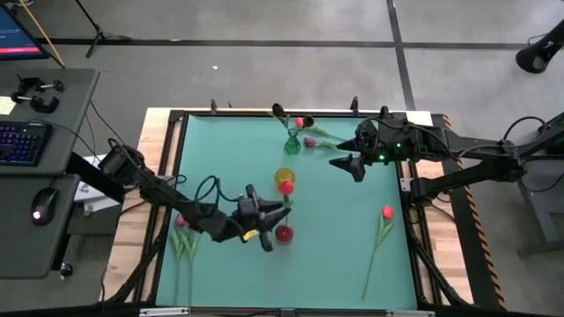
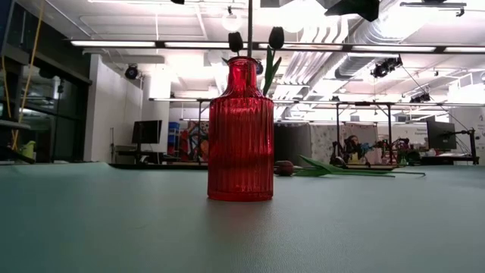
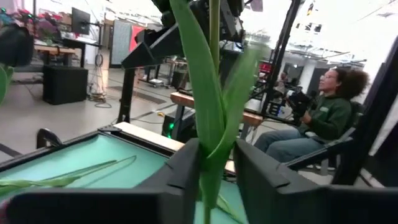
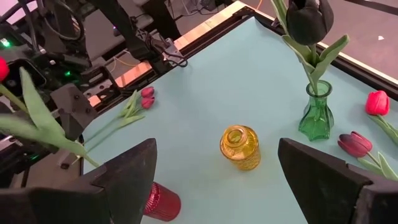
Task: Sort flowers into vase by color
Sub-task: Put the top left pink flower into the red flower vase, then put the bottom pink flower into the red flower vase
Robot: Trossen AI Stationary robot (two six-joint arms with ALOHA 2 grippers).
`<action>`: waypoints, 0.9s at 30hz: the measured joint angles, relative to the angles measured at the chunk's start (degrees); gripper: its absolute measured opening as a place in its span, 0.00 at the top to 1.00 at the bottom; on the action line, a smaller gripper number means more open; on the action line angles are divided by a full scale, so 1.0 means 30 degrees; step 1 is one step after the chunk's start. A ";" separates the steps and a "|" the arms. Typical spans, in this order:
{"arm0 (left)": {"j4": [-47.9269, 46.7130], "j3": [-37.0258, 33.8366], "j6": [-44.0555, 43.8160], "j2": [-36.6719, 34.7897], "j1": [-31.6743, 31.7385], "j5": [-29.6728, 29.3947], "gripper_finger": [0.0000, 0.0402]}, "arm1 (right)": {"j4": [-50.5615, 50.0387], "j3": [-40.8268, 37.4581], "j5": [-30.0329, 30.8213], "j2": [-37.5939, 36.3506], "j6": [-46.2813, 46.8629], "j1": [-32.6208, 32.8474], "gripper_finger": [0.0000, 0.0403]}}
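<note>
My left gripper (image 1: 275, 211) is shut on a red-headed tulip (image 1: 285, 187) just beside the red ribbed vase (image 1: 284, 233). In the low view its thin stem (image 2: 249, 23) runs down to the mouth of the red vase (image 2: 241, 136); whether it is inside, I cannot tell. My right gripper (image 1: 351, 165) hovers open, right of the yellow vase (image 1: 285, 175). The green vase (image 1: 293, 141) holds dark tulips (image 4: 309, 18). A red tulip (image 1: 300, 121) and a maroon tulip (image 1: 309, 141) lie next to it. Another tulip (image 1: 386, 212) lies flat at the right, and pink ones (image 1: 181, 220) at the left. My left gripper pinches the tulip's green stem and leaves (image 3: 208, 155) between its two fingers (image 3: 180, 171), which lie across the stem. The flower is lifted clear of the table and stands nearly upright, with the red head (image 4: 2, 67) above the fingers and the stem's lower part below them.
The green mat (image 1: 352, 255) has bare room between the red vase and the tulip at the right. A raised dark frame (image 1: 414, 229) borders the mat. A seated person (image 3: 323, 118) is beyond the table's right side. A desk with keyboard and mouse (image 1: 22, 141) stands left.
</note>
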 joint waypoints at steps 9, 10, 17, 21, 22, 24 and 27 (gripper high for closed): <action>-0.2706 0.0000 -0.2331 -0.1276 -0.0844 0.0022 0.54 | 0.0408 0.0000 -0.1045 -0.0094 0.0022 0.0000 0.19; -0.3412 0.0000 -0.2670 -0.1574 -0.0950 0.0070 0.52 | 0.0401 0.0000 -0.1224 -0.0149 0.0105 0.0000 0.19; -0.8481 -0.0007 -0.4444 -0.5130 -0.2004 0.0354 0.44 | -0.2257 0.0010 -0.2973 -0.0920 0.2136 0.0002 0.19; -1.0915 -0.0007 -0.5439 -0.7708 -0.2373 0.0346 0.44 | -0.7030 0.0012 -0.3962 -0.0731 0.6143 0.0719 0.19; -1.1476 0.0000 -0.5730 -0.8254 -0.2380 0.0327 0.44 | -0.8102 -0.0091 -0.3971 -0.0567 0.7372 0.1269 0.19; -1.2348 -0.0004 -0.5981 -0.9192 -0.2360 0.0051 0.44 | -0.9455 -0.0891 -0.4213 -0.0356 1.0179 0.2961 0.19; -1.2781 0.0000 -0.5802 -1.0126 -0.2353 -0.0632 0.44 | -0.8610 -0.3019 -0.4779 -0.0327 1.5308 0.6397 0.19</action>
